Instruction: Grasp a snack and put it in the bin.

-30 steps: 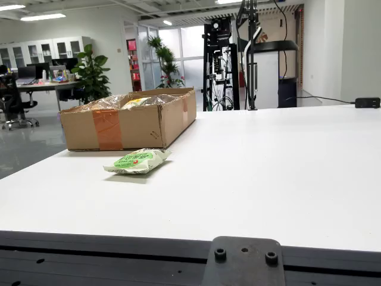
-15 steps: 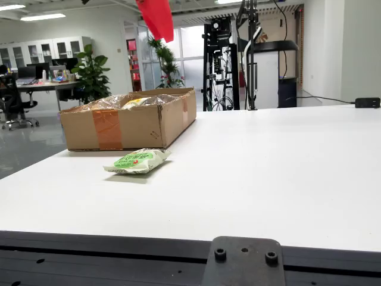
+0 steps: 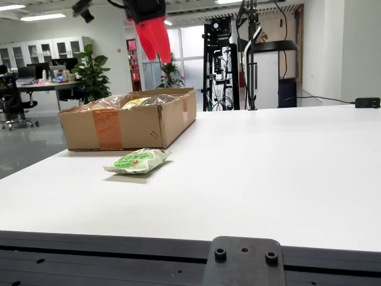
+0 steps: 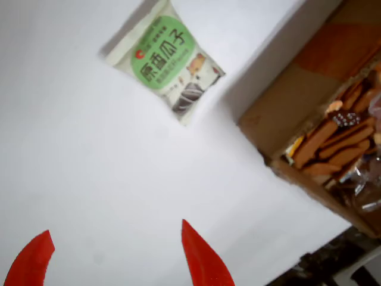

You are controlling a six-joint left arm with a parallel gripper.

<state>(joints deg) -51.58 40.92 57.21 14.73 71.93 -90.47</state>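
Red gripper point(image 4: 116, 256) high above the white table point(image 3: 286, 173), fingers point(image 4: 201, 262) spread wide, nothing held. Green snack packet point(image 3: 138, 161) flat on the table, just beside the cardboard box point(image 3: 128, 122).

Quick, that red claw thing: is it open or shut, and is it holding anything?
Gripper: open, red fingers spread apart, holding nothing; snack packet lies on the table below.

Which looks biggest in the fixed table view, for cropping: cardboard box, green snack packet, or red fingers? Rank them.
1. Cardboard box, clearly largest.
2. and 3. Green snack packet and red fingers look similar in size; their differing distance from the camera makes ranking them unsure.
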